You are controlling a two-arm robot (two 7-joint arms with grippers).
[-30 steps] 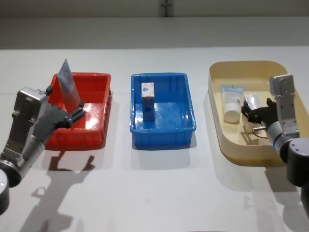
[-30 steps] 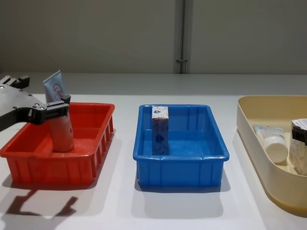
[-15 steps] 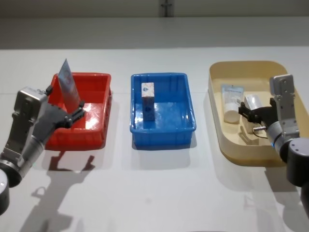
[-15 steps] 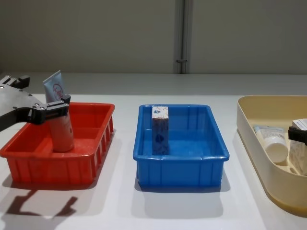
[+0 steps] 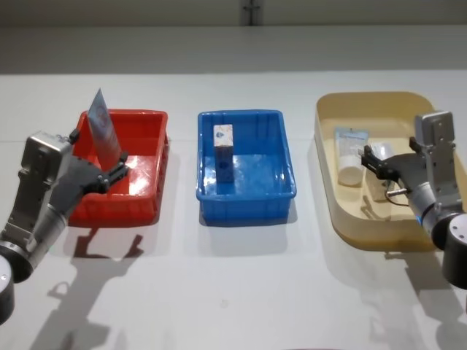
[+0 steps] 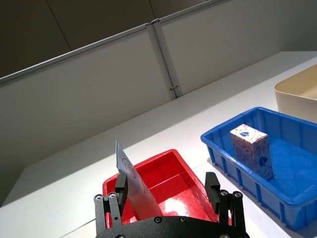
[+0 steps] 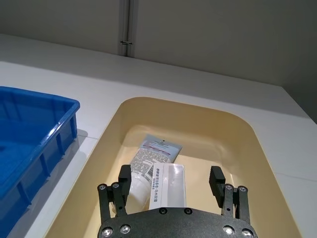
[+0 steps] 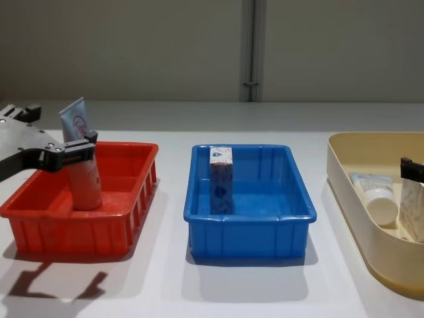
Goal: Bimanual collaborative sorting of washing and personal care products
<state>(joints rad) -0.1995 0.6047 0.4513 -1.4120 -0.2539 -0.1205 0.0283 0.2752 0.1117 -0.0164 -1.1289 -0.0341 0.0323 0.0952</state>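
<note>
- Our left arm reaches in from the left side, its gripper (image 5: 117,166) over the red bin (image 5: 149,191).
- Its fingers are spread open around a tube (image 5: 103,134), which stands upright with the cap down inside the red bin and the flat crimped end up above the rim.
- In the chest view the tube (image 8: 81,159) sits near the middle of the bin; the right side of the bin lies open.
- Our right arm comes in from the right edge, its gripper (image 5: 373,162) low over the beige bin (image 5: 330,171).
- Its fingers (image 7: 124,177) are spread apart, one on each side of a carton (image 7: 168,184) that stands upright in the beige bin; we see a gap on both sides.
- A second tube (image 5: 350,153) lies just beside that carton, cap toward us, close to the bin's left wall.
- A second carton (image 5: 223,152) stands upright in the blue bin (image 5: 248,198), left of its middle, clear of both grippers.
- Bare table (image 5: 241,284) runs between the bins and all along the front.
</note>
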